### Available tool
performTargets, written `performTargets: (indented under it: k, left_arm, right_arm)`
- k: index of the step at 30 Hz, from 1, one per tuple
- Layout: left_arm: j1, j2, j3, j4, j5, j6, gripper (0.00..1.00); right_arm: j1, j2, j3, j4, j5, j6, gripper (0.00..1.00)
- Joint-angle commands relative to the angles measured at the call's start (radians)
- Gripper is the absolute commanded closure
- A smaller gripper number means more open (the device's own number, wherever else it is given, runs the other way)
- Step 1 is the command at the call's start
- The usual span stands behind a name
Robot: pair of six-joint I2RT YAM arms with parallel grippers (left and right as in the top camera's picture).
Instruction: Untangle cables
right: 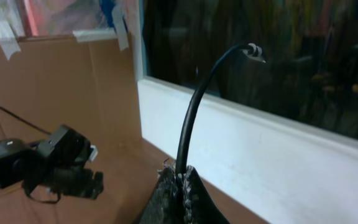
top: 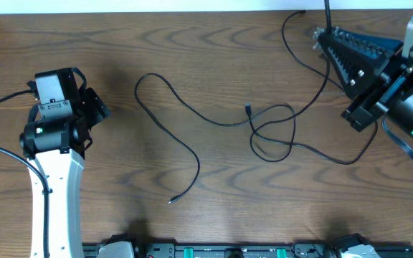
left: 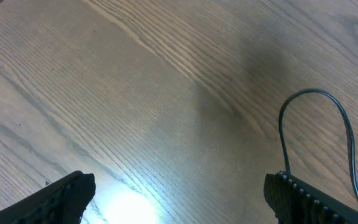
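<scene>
1. Right gripper [right: 180, 179] is closed tight on a thin black cable [right: 189, 124] high above the back right part of the table [top: 192, 43]; the plug end stands up above the fingers.
2. Left gripper [left: 179, 186] is wide open and holds nothing, with bare wood below it.
3. Loose cables [top: 252, 127] lie in smooth loops on the middle of the table.

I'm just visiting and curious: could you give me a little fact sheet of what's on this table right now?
Surface: wooden table
Cables: thin, black, loops crossing mid-table
Left gripper: open, empty, over bare wood
Right gripper: shut on one black cable
</scene>
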Motion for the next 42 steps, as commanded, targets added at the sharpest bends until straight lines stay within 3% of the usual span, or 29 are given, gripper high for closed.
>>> performTargets:
  k: [1,10,31,32,33,34,42]
  left_arm:
    - [0.005,0.006,0.008,-0.002,-0.002,0.008,0.08]
    - [0.005,0.006,0.008,-0.002,-0.002,0.008,0.08]
    - [0.005,0.006,0.008,-0.003,-0.002,0.008,0.08]
    - [0.005,0.006,0.008,-0.003,-0.002,0.008,0.08]
    - [0.005,0.006,0.008,-0.003,-0.002,0.008,0.08]
    - [0.005,0.006,0.008,-0.003,-0.002,0.008,0.08]
    - [0.005,0.006,0.008,-0.002,-0.002,0.008,0.08]
  right_arm:
    - [0.006,0.014,0.012,-0.024,-0.015,0.002,0.99]
    - [0.07,0.161,0.012,-0.138,-0.014,-0.005,0.99]
    - [0.319,0.652,0.012,-0.194,0.099,-0.073,0.97]
    - [0.322,0.661,0.012,-0.204,0.1,-0.089,0.75]
    - [0.325,0.672,0.012,-0.221,0.103,-0.107,0.28]
    - [0.325,0.681,0.012,-0.243,0.103,-0.132,0.01]
    - [0.323,0.682,0.012,-0.394,0.403,-0.093,0.01]
